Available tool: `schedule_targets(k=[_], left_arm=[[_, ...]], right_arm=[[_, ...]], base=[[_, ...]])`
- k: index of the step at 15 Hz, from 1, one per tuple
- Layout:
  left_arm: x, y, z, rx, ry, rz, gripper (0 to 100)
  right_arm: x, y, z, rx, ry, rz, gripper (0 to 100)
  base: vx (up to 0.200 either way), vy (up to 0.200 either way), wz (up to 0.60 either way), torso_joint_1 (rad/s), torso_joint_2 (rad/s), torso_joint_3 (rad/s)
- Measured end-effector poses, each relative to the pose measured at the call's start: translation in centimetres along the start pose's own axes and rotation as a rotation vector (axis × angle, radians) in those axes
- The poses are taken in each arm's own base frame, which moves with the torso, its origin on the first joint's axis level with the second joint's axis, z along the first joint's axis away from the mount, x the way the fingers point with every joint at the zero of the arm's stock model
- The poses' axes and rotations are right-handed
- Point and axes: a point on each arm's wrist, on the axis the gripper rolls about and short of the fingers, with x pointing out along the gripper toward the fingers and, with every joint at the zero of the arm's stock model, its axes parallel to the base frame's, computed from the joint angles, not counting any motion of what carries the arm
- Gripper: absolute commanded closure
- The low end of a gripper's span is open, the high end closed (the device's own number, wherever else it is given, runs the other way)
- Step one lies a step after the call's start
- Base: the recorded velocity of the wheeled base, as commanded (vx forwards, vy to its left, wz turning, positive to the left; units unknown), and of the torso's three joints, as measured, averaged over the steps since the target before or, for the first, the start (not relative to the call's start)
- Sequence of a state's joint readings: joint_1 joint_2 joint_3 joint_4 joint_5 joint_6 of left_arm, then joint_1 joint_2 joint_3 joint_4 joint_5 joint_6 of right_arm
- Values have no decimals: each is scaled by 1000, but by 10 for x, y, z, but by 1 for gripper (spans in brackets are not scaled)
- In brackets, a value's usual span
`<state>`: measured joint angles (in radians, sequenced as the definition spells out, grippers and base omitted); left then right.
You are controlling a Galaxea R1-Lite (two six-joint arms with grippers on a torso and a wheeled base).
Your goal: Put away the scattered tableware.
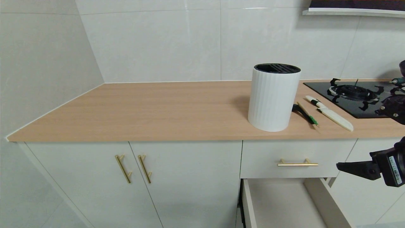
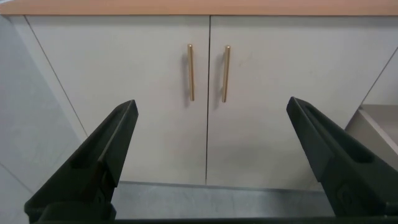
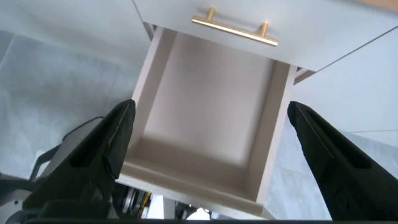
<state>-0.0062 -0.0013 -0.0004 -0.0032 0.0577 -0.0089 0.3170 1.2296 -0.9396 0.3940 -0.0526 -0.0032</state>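
Head view: a wooden counter (image 1: 152, 107) runs across mid-frame. A white ribbed knife holder (image 1: 272, 99) with a black slotted top stands upright right of centre. Just right of it two things lie flat on the counter: a thin black-and-green utensil (image 1: 306, 114), kind unclear, then a white-bladed knife (image 1: 330, 114). They are close to each other, and I cannot tell if they touch. A black gas hob (image 1: 354, 93) sits in the upper right.

Under the counter at lower right is a closed drawer front with a gold handle (image 1: 297, 163). Below that is a pulled-out drawer (image 1: 278, 202). The right gripper (image 1: 346, 167) is at the right edge, level with the closed front and well apart from the tableware. It is seen side-on here.

Right wrist view adds the look down into the pulled-out drawer (image 3: 186, 158). The right gripper (image 3: 210, 104) is above it, its fingers (image 3: 106, 149) spread wide and grasping nothing.

Left wrist view: the left gripper (image 2: 211, 102) is released, fingers (image 2: 102, 155) wide apart, nothing held. It faces two cabinet doors (image 2: 124, 93) with paired gold bars. The head view has these doors (image 1: 95, 190) at lower left.
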Motion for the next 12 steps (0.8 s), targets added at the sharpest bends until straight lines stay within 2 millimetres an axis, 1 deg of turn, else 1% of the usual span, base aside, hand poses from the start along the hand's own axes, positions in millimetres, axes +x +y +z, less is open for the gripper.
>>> schedule_targets(k=[3, 6, 10, 12], left_arm=[[0, 0, 0, 0, 1, 0, 0], [0, 0, 0, 0, 1, 0, 0], [0, 0, 0, 0, 1, 0, 0], [0, 0, 0, 0, 1, 0, 0]], right_arm=[[13, -3, 16, 13, -66, -29, 0], [30, -15, 53, 56, -90, -88, 0], [52, -29, 95, 178, -16, -129, 0], [71, -35, 106, 239, 12, -149, 0]], base=[[0, 0, 0, 11, -25, -15], [0, 0, 0, 0, 0, 0], [0, 0, 0, 0, 0, 0], [0, 0, 0, 0, 0, 0]])
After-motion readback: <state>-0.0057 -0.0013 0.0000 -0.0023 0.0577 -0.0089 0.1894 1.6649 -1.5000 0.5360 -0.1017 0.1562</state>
